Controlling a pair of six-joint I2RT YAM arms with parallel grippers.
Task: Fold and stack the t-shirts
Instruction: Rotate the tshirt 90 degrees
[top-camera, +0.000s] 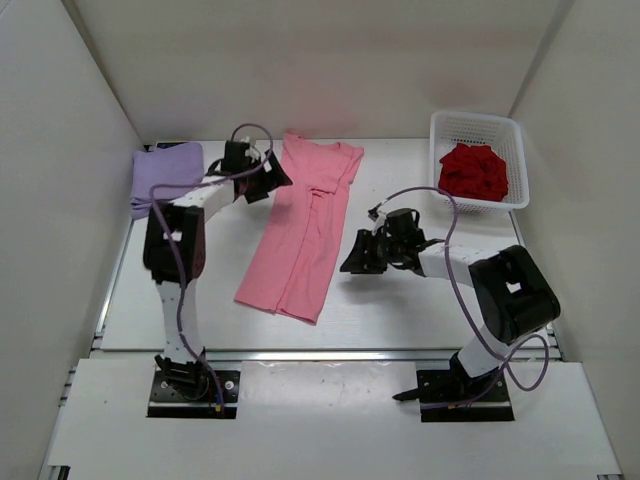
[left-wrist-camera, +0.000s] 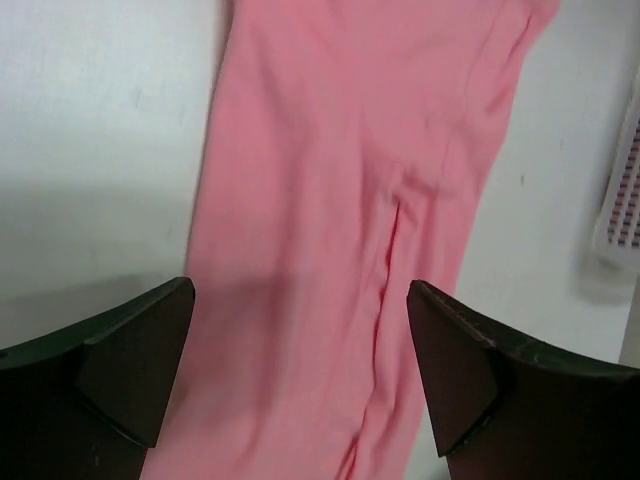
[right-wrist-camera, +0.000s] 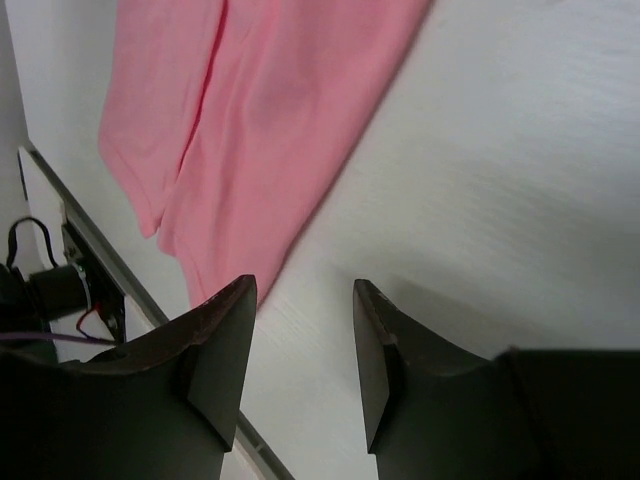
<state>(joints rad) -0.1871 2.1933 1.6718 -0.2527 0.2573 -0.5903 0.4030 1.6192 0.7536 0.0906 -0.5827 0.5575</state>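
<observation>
White surface (top-camera: 400, 310) is occupied by the pink t-shirt (top-camera: 305, 235), folded lengthwise only. Left of it the lavender t-shirt (top-camera: 165, 175) is laid folded; right of it the dark red t-shirt (top-camera: 474, 172) is left crumpled in the basket (top-camera: 520, 190). Left fingers (left-wrist-camera: 130, 370) are spread above it, right fingers (right-wrist-camera: 215, 350) parted beside it; nothing is held.

The left arm (top-camera: 190, 205) hides part of the purple shirt (top-camera: 162, 172). At the left wrist, the pink shirt (left-wrist-camera: 330, 230) runs off top and bottom, the basket (left-wrist-camera: 622, 200) off right.
</observation>
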